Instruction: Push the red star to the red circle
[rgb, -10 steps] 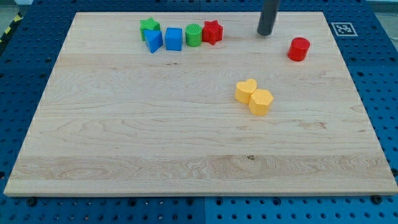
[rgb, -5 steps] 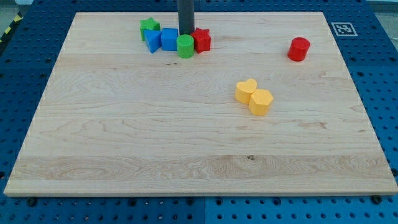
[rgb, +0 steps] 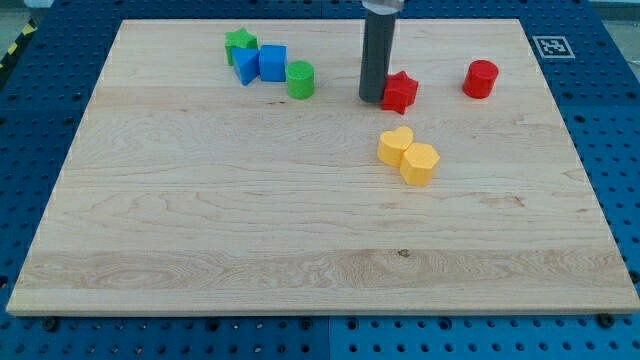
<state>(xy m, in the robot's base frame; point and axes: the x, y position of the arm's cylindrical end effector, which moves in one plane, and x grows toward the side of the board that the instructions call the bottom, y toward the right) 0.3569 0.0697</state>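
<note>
The red star (rgb: 401, 92) lies on the wooden board at the upper middle right. My tip (rgb: 372, 98) touches the star's left side. The red circle, a short red cylinder (rgb: 480, 78), stands to the star's right, apart from it by about one block's width.
A green star (rgb: 239, 42), a blue block (rgb: 247, 66), a blue cube (rgb: 272, 62) and a green cylinder (rgb: 299, 79) cluster at the upper left. A yellow heart and a yellow hexagon lie touching just below the red star. The board's top edge (rgb: 320, 20) is near.
My tip went left behind the cluster, then pushed the red star right, away from the green cylinder and toward the red circle. The green cylinder and blue blocks shifted slightly.
</note>
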